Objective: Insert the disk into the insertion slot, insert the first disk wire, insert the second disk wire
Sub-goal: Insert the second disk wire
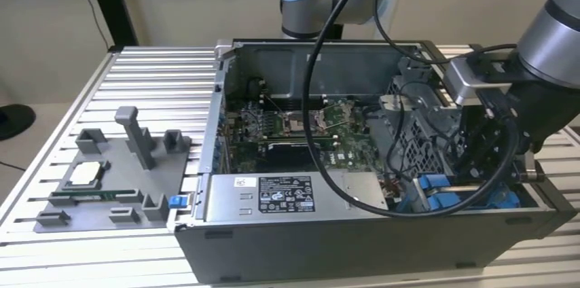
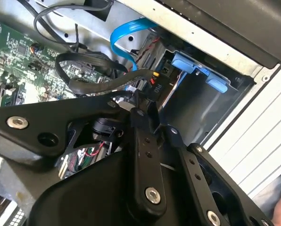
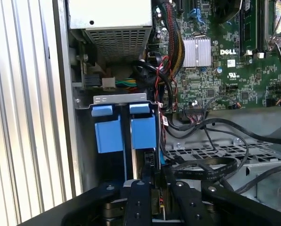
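Closest to us in both wrist views, our end effector (image 3: 152, 186) has its black fingers (image 2: 147, 125) drawn close together around a small black connector (image 2: 155, 87) with a cable running from it; we judge they are just letting go of that connector, right at the mouth of the insertion slot (image 3: 119, 99). In the exterior view the end effector (image 1: 485, 159) is lowered into the corner of the computer case (image 1: 363, 234) on the exterior view's right.

Just beyond the fingertips, blue carrier tabs (image 3: 126, 132) stand upright inside the grey bay, so we judge the disk (image 3: 143, 134) is already seated in the slot, though its metal body is mostly hidden. The first step looks done. Whether this connector is the first or second wire we cannot tell, but it looks pushed home.

Farther in lie a bundle of loose black cables (image 3: 211, 162), the green motherboard (image 3: 235, 66) and the perforated power supply (image 3: 117, 23). The case rests on a ribbed desk (image 1: 145, 77).
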`<state>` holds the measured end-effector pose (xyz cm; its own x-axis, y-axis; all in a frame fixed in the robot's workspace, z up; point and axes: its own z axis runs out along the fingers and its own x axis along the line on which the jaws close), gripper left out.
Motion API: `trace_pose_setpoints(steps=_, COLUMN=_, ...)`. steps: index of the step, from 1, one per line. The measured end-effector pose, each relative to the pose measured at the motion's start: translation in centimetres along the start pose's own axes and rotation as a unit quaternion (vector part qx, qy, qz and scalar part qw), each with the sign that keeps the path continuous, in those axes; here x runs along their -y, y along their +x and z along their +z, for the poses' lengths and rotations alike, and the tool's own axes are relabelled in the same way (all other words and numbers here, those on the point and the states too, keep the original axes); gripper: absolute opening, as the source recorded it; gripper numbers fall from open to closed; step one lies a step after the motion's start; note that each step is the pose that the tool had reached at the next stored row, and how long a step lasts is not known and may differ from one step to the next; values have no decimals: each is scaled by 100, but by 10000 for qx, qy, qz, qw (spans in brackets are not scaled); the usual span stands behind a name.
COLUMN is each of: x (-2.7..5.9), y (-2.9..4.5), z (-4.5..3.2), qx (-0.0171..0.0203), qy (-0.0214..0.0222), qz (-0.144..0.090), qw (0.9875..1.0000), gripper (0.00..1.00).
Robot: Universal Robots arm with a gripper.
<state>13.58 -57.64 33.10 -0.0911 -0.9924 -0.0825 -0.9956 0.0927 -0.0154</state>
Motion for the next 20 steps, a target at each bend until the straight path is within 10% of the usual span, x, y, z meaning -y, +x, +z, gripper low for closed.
trace_pose_setpoints(steps=14, x=9, y=-49, z=-591, qx=2, qy=0, qz=5, qw=10000, gripper=100)
trace_pose_setpoints(steps=20, x=10, y=-51, z=-618, qx=2, qy=1, qz=4, qw=10000, gripper=100)
